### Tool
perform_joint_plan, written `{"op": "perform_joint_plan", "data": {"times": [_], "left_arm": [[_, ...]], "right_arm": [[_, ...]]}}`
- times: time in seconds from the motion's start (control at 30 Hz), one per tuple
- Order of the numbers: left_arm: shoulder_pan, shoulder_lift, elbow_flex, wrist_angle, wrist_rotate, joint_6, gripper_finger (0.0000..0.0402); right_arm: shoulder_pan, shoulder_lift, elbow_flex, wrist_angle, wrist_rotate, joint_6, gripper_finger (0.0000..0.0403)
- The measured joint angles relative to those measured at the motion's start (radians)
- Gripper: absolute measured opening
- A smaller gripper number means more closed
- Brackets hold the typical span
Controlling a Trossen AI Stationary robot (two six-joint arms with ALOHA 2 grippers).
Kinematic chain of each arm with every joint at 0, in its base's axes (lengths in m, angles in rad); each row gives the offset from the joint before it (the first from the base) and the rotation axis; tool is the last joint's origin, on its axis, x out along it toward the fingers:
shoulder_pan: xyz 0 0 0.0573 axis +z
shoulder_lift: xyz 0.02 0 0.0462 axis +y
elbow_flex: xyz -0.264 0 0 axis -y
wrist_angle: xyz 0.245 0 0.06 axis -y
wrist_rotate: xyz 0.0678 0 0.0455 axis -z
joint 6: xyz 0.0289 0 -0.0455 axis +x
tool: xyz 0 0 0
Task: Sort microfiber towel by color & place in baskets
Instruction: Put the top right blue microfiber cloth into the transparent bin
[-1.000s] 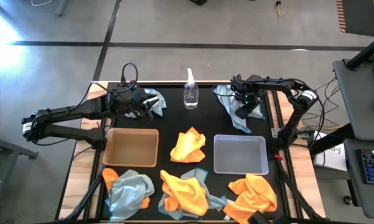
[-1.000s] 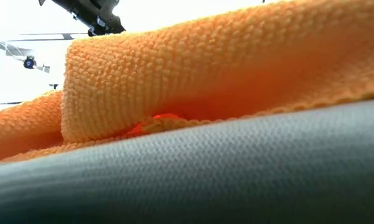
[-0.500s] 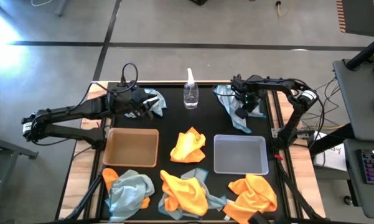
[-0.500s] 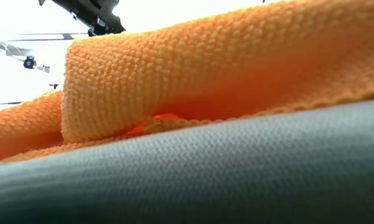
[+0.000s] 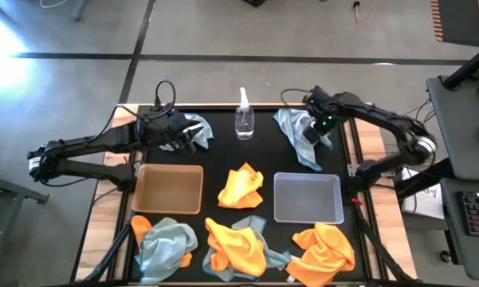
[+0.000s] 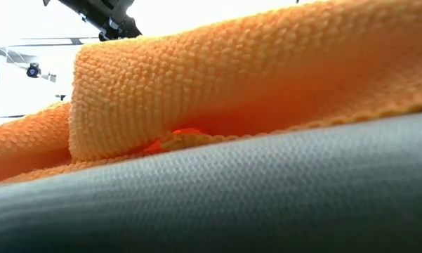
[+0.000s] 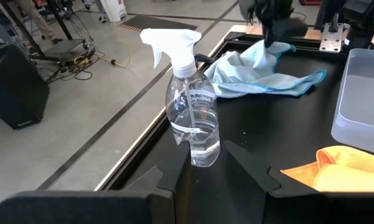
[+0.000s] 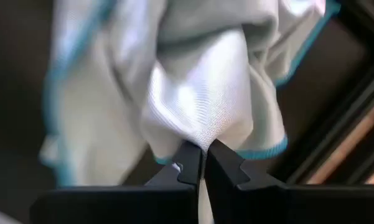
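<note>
My right gripper is near the table's far right corner, shut on a pale blue-grey towel. My left gripper stands open at the far left beside another blue-grey towel; nothing shows between its fingers. The tan tray and the clear grey tray sit mid-table, and an orange towel lies between them. More orange and blue-grey towels are heaped along the near edge. My right gripper pinches a bunched fold of the pale blue-grey towel between its two fingertips, coming from above. The cloth gathers to a peak at the fingers and spreads out beyond them. Its teal-hemmed near end still lies on the table.
A clear spray bottle stands upright at the far edge between the arms, straight ahead of the left gripper. The low view is filled by an orange towel and a grey one lying against the camera.
The right arm has risen and its elbow has swung out toward the table's right and near side. The shut gripper has drawn the gathered part of the blue-grey towel upward, while the towel's near end has stayed on the table. The left arm has kept still.
</note>
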Motion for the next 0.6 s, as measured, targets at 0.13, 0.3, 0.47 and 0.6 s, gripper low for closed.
{"op": "perform_joint_plan", "data": {"times": [0.13, 0.3, 0.47, 0.6], "left_arm": [[0.0, -0.004, 0.0, 0.001, -0.001, 0.0, 0.0078], [0.0, -0.005, 0.0, 0.0, -0.001, 0.0, 0.0078], [0.0, -0.006, 0.0, 0.0, -0.002, 0.0, 0.0078], [0.0, -0.006, 0.0, 0.0, -0.002, 0.0, 0.0078]], "right_arm": [[0.012, -0.139, 0.0, 0.042, -0.073, 0.059, 0.0009], [0.047, -0.283, 0.0, 0.106, -0.128, 0.106, 0.0009], [0.088, -0.402, 0.0, 0.197, -0.183, 0.159, 0.0009], [0.124, -0.476, 0.0, 0.279, -0.233, 0.205, 0.0009]]}}
